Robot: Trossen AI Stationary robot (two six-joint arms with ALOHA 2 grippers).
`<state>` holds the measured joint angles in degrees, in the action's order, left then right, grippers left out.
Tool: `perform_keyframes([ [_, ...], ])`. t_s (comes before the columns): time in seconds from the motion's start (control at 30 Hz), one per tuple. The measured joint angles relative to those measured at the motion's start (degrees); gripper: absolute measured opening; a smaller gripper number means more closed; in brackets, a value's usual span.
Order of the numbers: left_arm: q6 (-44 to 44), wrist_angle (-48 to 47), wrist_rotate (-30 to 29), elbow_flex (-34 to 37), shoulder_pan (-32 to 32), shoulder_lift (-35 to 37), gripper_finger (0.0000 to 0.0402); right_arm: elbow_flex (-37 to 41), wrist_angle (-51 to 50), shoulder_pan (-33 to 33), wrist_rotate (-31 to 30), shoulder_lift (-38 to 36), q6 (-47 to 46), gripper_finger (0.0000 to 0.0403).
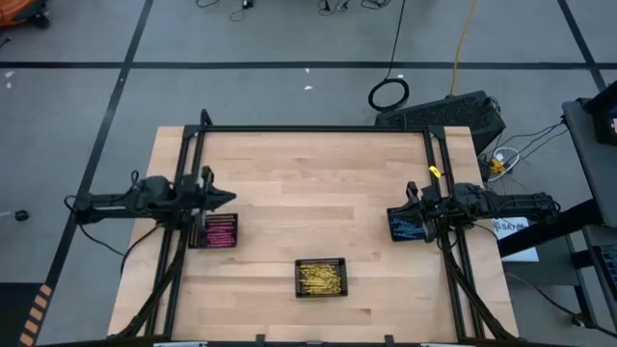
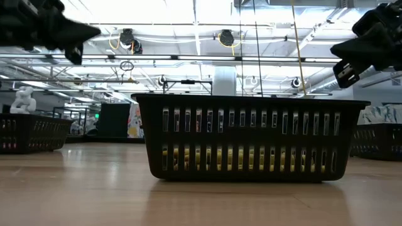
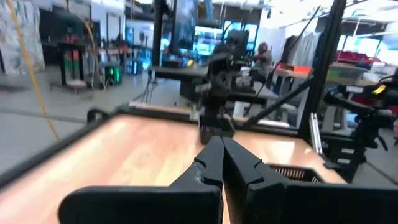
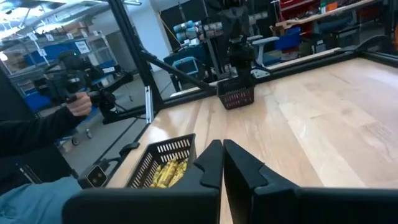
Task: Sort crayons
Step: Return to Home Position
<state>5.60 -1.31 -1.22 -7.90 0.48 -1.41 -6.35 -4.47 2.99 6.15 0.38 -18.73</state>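
My left gripper [image 3: 219,144] hangs raised above the left side of the table [image 1: 308,173], fingers pressed together on nothing. My right gripper [image 4: 222,147] hangs at the right side, also closed and empty. Yellow crayons [image 1: 320,278] lie in the middle tray [image 1: 297,278], pink crayons [image 1: 218,232] in the left tray [image 1: 235,231], and blue crayons [image 1: 405,229] in the right tray [image 1: 389,224].

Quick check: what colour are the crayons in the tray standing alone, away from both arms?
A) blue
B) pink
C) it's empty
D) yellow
D: the high view shows yellow crayons filling that tray, and yellow shows through its slots in the low view.
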Motion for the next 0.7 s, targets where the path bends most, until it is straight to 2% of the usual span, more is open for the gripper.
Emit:
perform_keyframes([
  [0.13,2.89,1.91,4.93,3.12,3.98,0.00,0.0000,0.53,1.30,-0.01,-1.68,0.00,1.48,0.0000],
  [0.27,4.41,9.68,12.02,7.56,5.72,0.21,0.0000,5.17,10.67,0.00,-1.83,0.12,3.62,0.0000],
  [0.4,4.50,7.60,12.19,7.50,6.87,0.39,0.0000,5.18,9.18,-0.01,-4.49,0.29,5.26,0.0000],
  [0.57,4.31,6.70,17.71,7.52,6.88,0.54,0.0000,5.25,9.83,0.01,-5.66,0.08,6.24,0.0000],
  [0.7,4.36,4.73,17.66,7.52,5.58,0.52,0.0000,5.30,9.58,0.12,-11.56,0.20,5.13,0.0000],
])
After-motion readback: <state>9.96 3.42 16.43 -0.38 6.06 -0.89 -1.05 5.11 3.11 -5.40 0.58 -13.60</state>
